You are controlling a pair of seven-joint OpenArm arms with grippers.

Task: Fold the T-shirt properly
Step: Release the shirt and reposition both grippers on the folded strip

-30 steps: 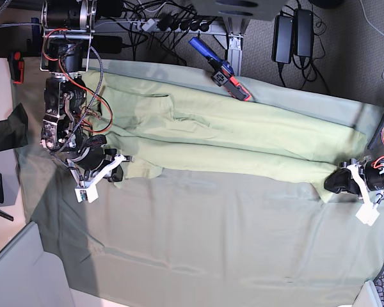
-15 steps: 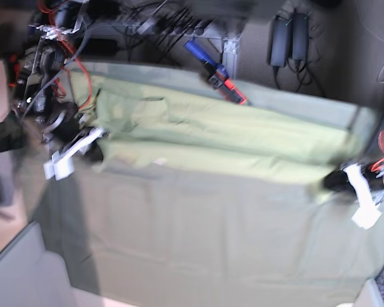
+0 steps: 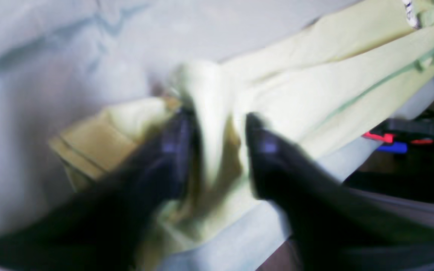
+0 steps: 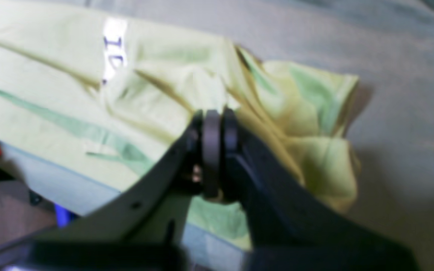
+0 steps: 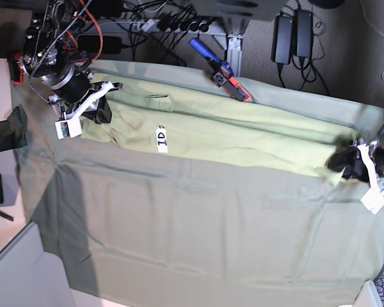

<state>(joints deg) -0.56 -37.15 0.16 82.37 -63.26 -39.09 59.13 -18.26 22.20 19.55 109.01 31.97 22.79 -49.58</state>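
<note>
Left wrist view: blurred, I see my left gripper with jaws apart, a ridge of the T-shirt standing between them; whether it is pinched I cannot tell

Right wrist view: my right gripper has jaws pressed together at the bunched shirt edge; cloth between them, I cannot tell

Base view: the T-shirt lies as a long folded strip across the far side of the grey-green sheet, a white tag on it, grippers at either end
</note>
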